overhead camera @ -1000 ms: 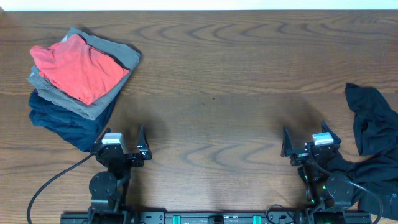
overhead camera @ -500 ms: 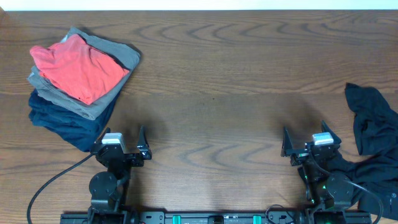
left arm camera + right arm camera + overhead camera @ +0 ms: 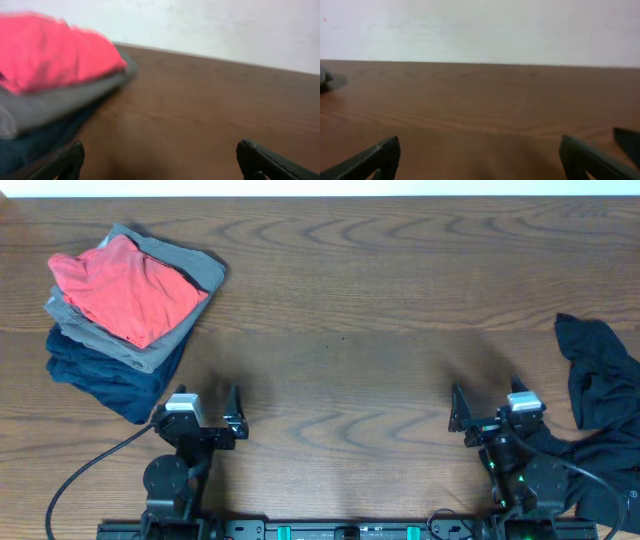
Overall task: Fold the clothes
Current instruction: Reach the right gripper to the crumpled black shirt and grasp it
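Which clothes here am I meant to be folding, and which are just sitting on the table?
Job in hand:
- black T-shirt, crumpled at the table's right edge, not yet folded
- left gripper and right gripper, both open and empty

Lying about:
- red-orange garment, folded, on top of the far-left stack
- grey garment, folded, beneath it
- navy garment, folded, at the bottom

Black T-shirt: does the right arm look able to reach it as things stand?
Probably yes. The black T-shirt lies crumpled just beside the right gripper, whose jaws are open and empty, and nothing stands between them.
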Robot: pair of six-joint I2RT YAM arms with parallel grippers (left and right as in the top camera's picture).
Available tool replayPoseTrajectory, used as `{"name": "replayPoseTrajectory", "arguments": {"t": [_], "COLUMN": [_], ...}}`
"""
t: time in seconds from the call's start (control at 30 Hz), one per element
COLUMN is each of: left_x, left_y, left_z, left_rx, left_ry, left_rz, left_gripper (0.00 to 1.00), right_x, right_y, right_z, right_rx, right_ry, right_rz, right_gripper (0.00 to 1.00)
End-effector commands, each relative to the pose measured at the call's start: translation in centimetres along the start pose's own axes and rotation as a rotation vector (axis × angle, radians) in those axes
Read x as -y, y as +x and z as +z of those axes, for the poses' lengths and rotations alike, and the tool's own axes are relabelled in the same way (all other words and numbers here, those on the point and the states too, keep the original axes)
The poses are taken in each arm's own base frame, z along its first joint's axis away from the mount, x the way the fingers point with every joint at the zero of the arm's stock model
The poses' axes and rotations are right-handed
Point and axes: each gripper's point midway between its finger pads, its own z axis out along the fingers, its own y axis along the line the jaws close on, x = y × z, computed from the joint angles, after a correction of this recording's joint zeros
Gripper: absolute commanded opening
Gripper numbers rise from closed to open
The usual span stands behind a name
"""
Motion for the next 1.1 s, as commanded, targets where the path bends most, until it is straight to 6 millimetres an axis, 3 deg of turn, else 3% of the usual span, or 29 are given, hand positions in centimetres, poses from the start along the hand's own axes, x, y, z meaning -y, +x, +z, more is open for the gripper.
{"name": "replayPoseTrajectory", "arguments": {"t": [0.0, 0.2, 0.33, 0.5, 0.57, 0.63, 0.7, 0.77, 0.97, 1.07], "left_x": [0.8, 1.7, 2.0, 2.0, 1.9, 1.8, 1.6, 1.5, 1.3, 1.3], "left_y": [1.7, 1.5, 0.6, 0.5, 0.7, 1.3, 1.9, 2.4, 3.1, 3.2], "left_z": [-0.4, -1.7, -2.2, -2.1, -1.8, -1.4, -1.2, -1.1, -0.9, -0.9], "left_rx": [-0.127, -0.319, -0.457, -0.624, -0.675, -0.710, -0.742, -0.767, -0.805, -0.806], "left_ry": [0.036, 0.034, -0.004, -0.049, -0.062, -0.072, -0.081, -0.088, -0.098, -0.099], "left_rz": [-0.082, -0.108, -0.122, -0.141, -0.147, -0.150, -0.154, -0.157, -0.161, -0.161], "left_gripper": [0.98, 0.98, 0.98, 0.98, 0.98, 0.98, 0.98, 0.98, 0.98, 0.98], "right_x": [1.0, 3.8, 3.8, 1.5, 1.8, 4.0, 7.2, 8.6, 9.4, 9.6], "right_y": [1.2, 2.7, 3.6, 4.1, 4.7, 5.7, 7.1, 8.4, 12.1, 13.1], "right_z": [-0.6, -2.8, -3.2, -1.8, -1.8, -2.7, -5.1, -7.0, -9.2, -9.2], "right_rx": [-0.128, -0.401, -0.576, -0.682, -0.721, -0.753, -0.783, -0.820, -0.947, -0.972], "right_ry": [0.075, 0.266, 0.279, 0.146, 0.168, 0.345, 0.638, 0.800, 0.963, 1.002], "right_rz": [0.068, 0.058, 0.058, 0.106, 0.105, 0.190, 0.332, 0.401, 0.489, 0.515], "right_gripper": [0.99, 0.99, 0.99, 0.99, 0.99, 0.99, 0.99, 0.99, 0.99, 0.99]}}
